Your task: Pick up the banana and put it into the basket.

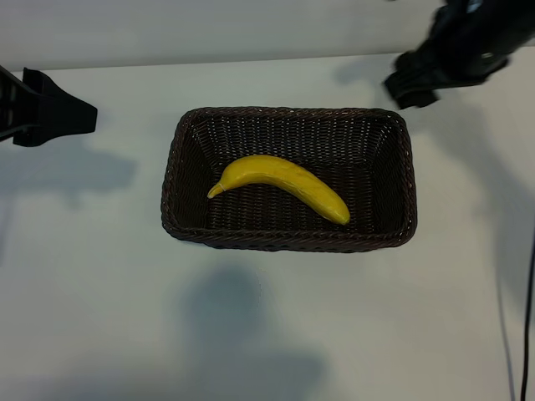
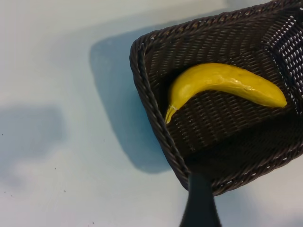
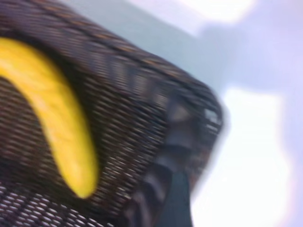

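Basically done: counter [image 1: 100,317] carries the basket [image 1: 288,242], and the banana [image 1: 280,185] lies flat on the basket floor, diagonal, stem tip toward the left wall, fully below the braided rim. Judging by that, placement is complete and the step in hand is retreat. Right hand [image 1: 411,87] sits above and just outside the basket's far right corner, holding nothing; can't tell from the frames how wide its fingers stand. To retreat cleanly: go up before going sideways, keep the fingers off the rim so the basket doesn't get dragged, don't dip back over the banana. Left hand [image 1: 84,117] is parked at the counter's left edge, well apart from the basket, empty; finger spread not visible either
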You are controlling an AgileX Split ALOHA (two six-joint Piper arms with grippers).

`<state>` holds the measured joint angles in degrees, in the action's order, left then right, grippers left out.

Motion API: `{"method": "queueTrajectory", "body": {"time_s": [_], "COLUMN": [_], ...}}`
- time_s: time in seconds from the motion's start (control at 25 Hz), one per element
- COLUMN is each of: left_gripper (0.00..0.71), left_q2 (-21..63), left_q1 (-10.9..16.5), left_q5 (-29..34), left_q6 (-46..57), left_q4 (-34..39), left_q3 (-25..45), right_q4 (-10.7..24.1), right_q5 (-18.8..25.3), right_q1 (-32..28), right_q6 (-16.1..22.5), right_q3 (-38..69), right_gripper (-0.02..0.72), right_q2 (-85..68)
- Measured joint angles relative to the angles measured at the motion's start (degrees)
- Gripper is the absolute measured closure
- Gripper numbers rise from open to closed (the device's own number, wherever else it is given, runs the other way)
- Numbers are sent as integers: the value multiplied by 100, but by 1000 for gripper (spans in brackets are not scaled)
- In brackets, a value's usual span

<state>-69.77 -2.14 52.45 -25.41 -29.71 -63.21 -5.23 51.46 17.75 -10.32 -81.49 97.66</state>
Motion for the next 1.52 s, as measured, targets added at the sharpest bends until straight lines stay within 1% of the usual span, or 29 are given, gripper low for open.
{"method": "queueTrajectory", "body": {"time_s": [0.32, 0.48, 0.76, 0.92, 1.24, 1.44, 1.52], "left_gripper": [166, 166, 167, 167, 168, 168, 168], "left_q2": [0, 0, 0, 0, 0, 0, 0], "left_q1": [0, 0, 0, 0, 0, 0, 0], "left_q5": [0, 0, 0, 0, 0, 0, 0], "left_q6": [-10, -10, -10, -10, -10, -60, -67], "left_q4": [197, 253, 313, 314, 319, 319, 319], "left_q3": [0, 0, 0, 0, 0, 0, 0], "right_q4": [33, 51, 62, 1, -479, -1197, -1364], "right_q5": [364, 643, 911, 1209, 1456, 1531, 1558], "right_q1": [-622, -854, -907, -907, -907, -907, -907], "right_q6": [-35, -58, -104, -111, -348, -732, -829], "right_q3": [0, 0, 0, 0, 0, 0, 0], "right_gripper": [62, 68, 72, 79, 96, 98, 98], "right_q2": [-242, -262, -273, -355, -1013, -1323, -1344]}}
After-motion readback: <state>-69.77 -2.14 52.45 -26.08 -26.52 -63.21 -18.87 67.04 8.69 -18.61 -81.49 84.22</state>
